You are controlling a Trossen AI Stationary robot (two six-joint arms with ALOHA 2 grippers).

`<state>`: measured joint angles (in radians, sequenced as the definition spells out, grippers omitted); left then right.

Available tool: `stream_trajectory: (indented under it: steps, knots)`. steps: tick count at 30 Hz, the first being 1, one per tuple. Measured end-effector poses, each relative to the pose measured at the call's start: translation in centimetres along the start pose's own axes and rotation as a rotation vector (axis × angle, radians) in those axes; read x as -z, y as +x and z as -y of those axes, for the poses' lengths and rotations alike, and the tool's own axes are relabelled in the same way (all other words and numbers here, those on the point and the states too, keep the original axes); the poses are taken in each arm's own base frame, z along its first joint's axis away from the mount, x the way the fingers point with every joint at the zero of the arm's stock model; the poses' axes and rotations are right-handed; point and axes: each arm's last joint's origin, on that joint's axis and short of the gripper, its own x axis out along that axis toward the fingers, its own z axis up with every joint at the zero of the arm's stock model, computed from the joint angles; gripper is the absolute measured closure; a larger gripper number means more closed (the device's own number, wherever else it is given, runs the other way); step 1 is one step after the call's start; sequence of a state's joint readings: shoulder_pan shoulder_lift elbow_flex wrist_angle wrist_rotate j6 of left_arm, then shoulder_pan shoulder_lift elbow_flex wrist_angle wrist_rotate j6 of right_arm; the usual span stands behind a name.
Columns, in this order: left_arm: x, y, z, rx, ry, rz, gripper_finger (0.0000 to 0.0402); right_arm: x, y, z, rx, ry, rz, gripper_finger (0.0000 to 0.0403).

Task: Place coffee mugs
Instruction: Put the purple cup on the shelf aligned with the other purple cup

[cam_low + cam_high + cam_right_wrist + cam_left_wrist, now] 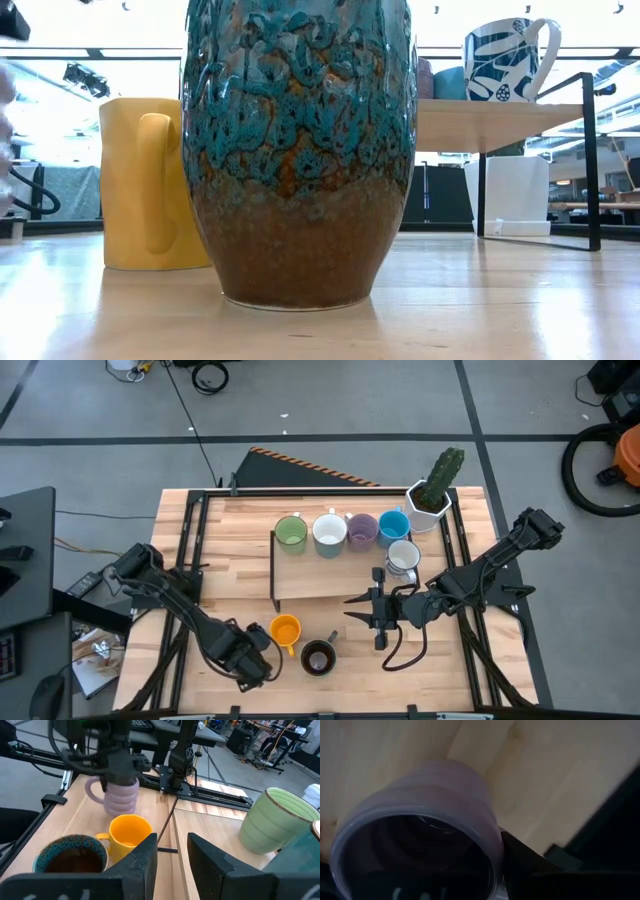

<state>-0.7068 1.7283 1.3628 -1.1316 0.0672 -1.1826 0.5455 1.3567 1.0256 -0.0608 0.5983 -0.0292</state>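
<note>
On the bench (330,660) a low wooden shelf (320,578) with a dark frame stands toward the back, and along its far edge sit a green mug (290,533), a white mug (329,532), a lavender mug (361,531) and a blue mug (393,526) in a row, with a grey-white patterned mug (402,559) just in front of the blue one. A white hexagonal pot with a cactus (432,495) stands at the back right corner of the bench, just beside the blue mug. In front of the shelf, on the bare bench, an orange mug (285,630) and a dark brown mug (317,657) stand close together; in the low view the brown one fills most of the picture and hides much behind it.

The left claw (250,666) is at the front of the bench, just left of the orange mug, closed around a second lavender mug (119,794), which the right wrist view shows gripped from above. The right claw (376,608) hovers at the front right corner of the shelf, fingers parted narrowly and empty, near the grey-white mug.
</note>
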Motion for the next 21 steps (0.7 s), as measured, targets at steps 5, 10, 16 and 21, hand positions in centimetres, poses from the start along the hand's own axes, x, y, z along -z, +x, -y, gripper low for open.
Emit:
stream_trajectory:
  steps: [5,10,16,21]
  knots:
    - [-0.3,-2.9,0.4,0.008,0.019,-0.004,0.0362,0.0,0.0,0.0,0.0,-0.001,0.0,0.029]
    - [-0.6,-6.8,0.8,0.047,0.076,0.024,0.0359,-0.1,0.0,0.0,0.0,-0.015,0.002,0.029]
    - [-1.7,-11.5,0.9,0.157,0.158,0.118,0.0362,-0.6,-0.2,0.2,0.001,-0.02,0.012,0.029]
    - [-3.0,-14.3,0.4,0.218,0.228,0.211,0.0362,-0.6,-0.2,0.2,0.001,-0.025,0.009,0.029]
